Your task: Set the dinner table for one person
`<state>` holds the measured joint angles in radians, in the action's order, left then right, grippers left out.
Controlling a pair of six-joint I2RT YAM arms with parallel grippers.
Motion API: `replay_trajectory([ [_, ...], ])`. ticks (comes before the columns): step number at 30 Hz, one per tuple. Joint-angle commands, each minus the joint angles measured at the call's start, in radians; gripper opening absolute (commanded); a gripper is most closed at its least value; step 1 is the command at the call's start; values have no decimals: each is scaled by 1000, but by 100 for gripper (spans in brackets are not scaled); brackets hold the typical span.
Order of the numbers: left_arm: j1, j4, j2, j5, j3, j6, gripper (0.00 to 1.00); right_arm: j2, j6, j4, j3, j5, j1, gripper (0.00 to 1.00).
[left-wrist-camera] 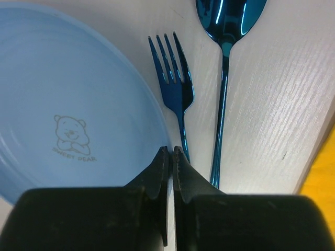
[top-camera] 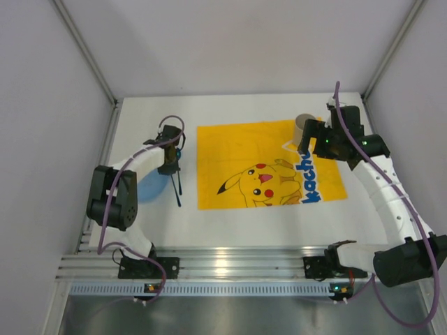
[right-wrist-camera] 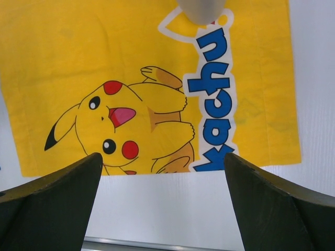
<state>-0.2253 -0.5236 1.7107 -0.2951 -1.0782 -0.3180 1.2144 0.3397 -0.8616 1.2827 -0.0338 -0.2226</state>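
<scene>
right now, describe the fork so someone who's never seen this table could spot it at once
On the white table, look left of the yellow Pikachu mat to the light blue plate. Two shiny dark blue utensils lie side by side between plate and mat; the fork is the one nearest the plate, with four tines where the spoon has a rounded bowl.

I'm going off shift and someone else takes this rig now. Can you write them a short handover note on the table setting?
The left pincer is shut and looks empty, low over the fork handle.
The right pincer is open and empty, above the yellow mat.
The plate, fork and spoon lie side by side on the dinner table, left of the mat.
The cup stands at the mat's far right corner.
Done: the cup seems placed.
Left: probably moving the plate and cutlery to the mat.
</scene>
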Motion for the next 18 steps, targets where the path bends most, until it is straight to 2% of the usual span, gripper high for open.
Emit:
replay_trajectory([
  [1,-14,-65,-25,-19,-94,11,0,-22,-16,-1,-2,-20,-17,100],
  [5,-91,-145,-56,-78,-224,37,0,-42,-7,25,-9,-6,-15,100],
  [8,-187,-210,-20,-104,-353,36,0,-75,4,50,-11,9,-15,100],
  [18,-531,-273,292,-4,-744,0,0,-185,36,-25,-49,-84,-12,100],
])
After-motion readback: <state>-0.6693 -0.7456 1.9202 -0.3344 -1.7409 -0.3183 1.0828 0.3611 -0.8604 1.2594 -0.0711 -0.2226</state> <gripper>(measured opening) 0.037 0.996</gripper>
